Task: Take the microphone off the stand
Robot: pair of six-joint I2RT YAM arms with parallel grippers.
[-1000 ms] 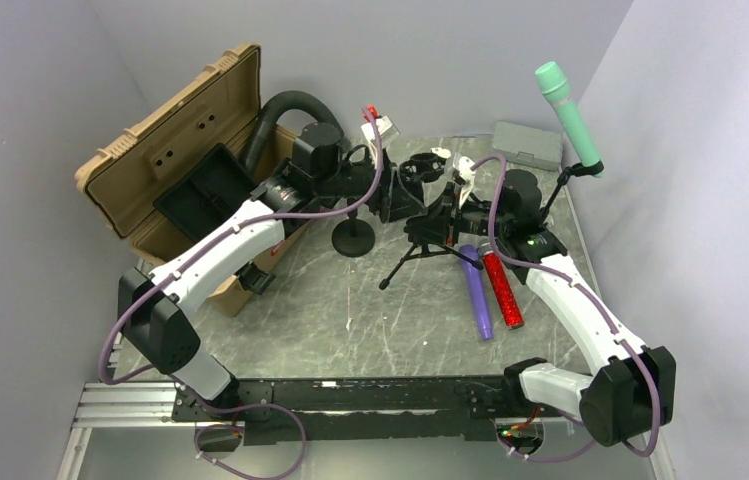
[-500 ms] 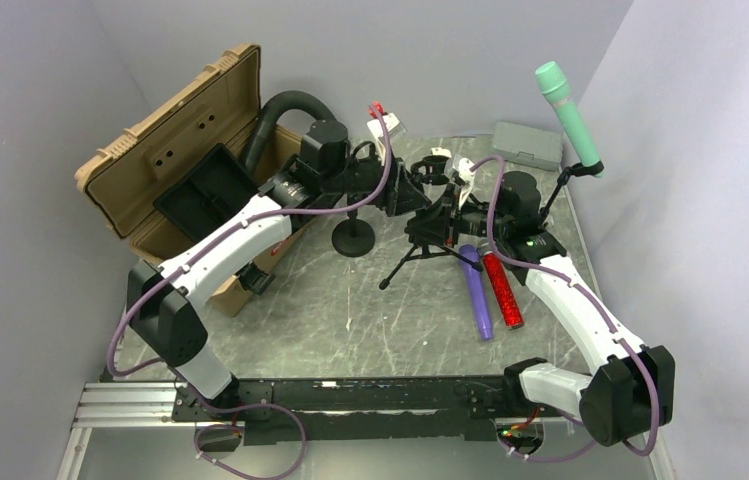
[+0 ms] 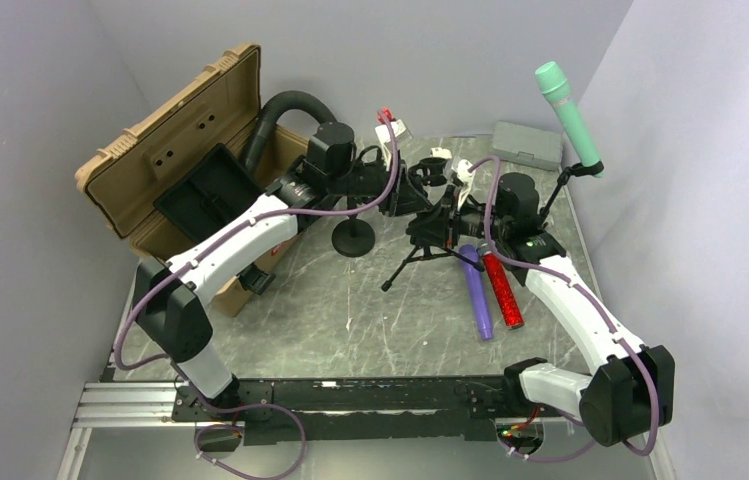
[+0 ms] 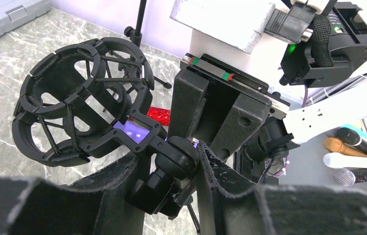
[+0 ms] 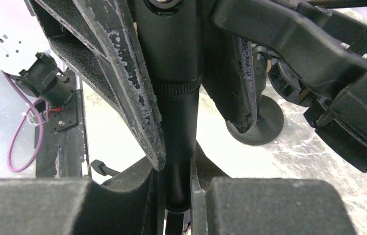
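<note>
The right gripper (image 5: 174,188) clamps the stand pole (image 5: 176,122), steadying it. The left gripper (image 4: 165,169) narrowly flanks the swivel joint (image 4: 175,155); whether it grips is unclear.

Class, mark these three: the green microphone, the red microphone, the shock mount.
green microphone (image 3: 575,125), top view, its handle.
red microphone (image 3: 502,292), top view, middle of its body.
shock mount (image 4: 28,141), left wrist view, lower outer ring.
</note>
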